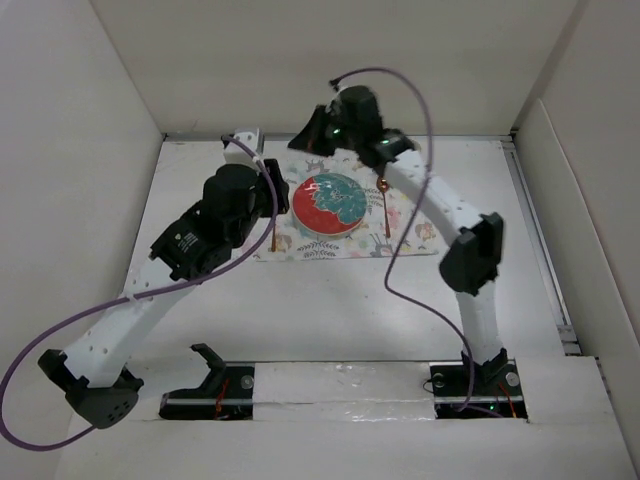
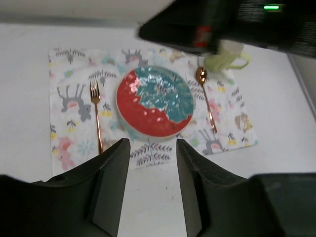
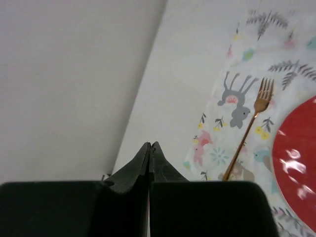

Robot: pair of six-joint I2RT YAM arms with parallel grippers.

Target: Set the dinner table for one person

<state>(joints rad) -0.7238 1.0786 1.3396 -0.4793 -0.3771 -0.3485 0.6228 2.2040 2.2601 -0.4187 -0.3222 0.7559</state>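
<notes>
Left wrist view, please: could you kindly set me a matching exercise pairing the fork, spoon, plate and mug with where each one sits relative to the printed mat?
Things:
1. fork
2. spoon
3. plate
4. mug

Places:
A. middle of the mat
B. at the mat's far right corner, partly hidden
C. on the mat, left of the plate
D. on the mat, right of the plate

Pairs: 1-C; 2-D; 3-A; 4-B
</notes>
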